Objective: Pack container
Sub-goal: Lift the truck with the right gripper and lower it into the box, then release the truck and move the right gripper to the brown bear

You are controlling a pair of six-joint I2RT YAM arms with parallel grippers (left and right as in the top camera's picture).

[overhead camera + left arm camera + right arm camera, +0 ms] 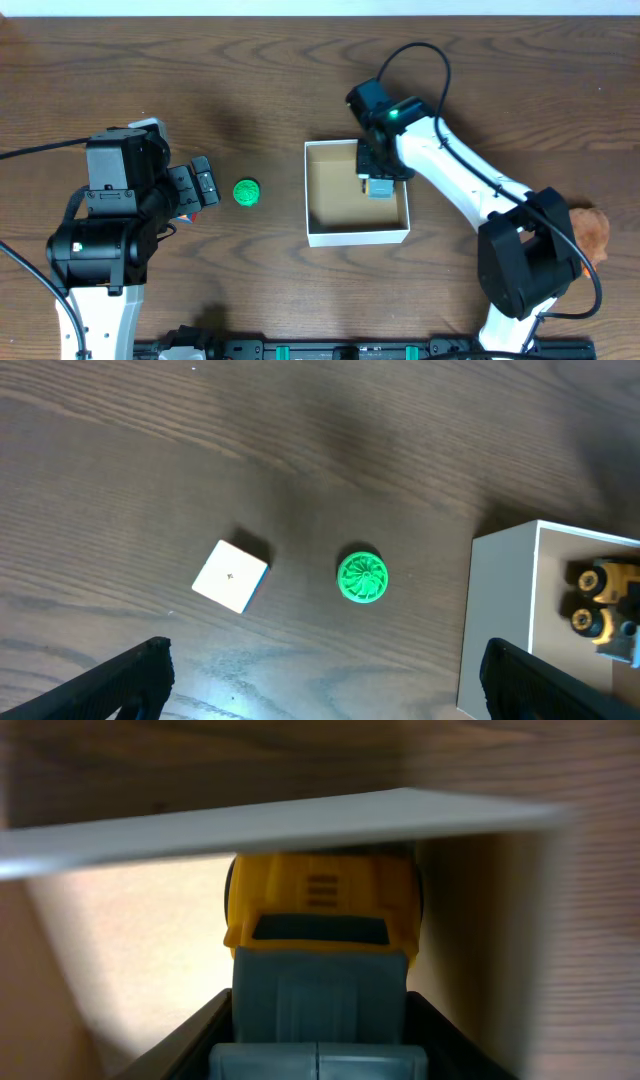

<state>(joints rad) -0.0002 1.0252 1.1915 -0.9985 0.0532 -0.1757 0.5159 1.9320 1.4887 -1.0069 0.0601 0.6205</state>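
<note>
The container [358, 237] stood on the dark, wood-grained table [250, 80], just right of centre. It was a square, shallow cardboard box with thin white walls and a matt tan-brown floor, open at the top. Inside it, toward the right wall, was a toy truck [320, 950] of smooth moulded plastic, with a yellow cab bearing slotted vents and a boxy blue-grey body. Dark wheels showed in the left wrist view. Whether the truck rested on the floor could not be determined.

The right pincer [378, 182] reached down inside the container. It was closed narrowly on the truck's blue-grey body, with a dark finger [185, 1040] flush against each side.

The left pincer [325, 655] hung over the table to the left of the container, spread wide, holding and touching nothing. Beyond it lay a round green toy [362, 577], disc-shaped with a ridged radial pattern, near the container's left wall but apart from it. A small white cube [231, 575] with a bluish side lay left of the green toy, not touching it.

A fuzzy orange-brown object [592, 228] lay near the table's right edge, partly behind the right arm. Its form could not be made out.
</note>
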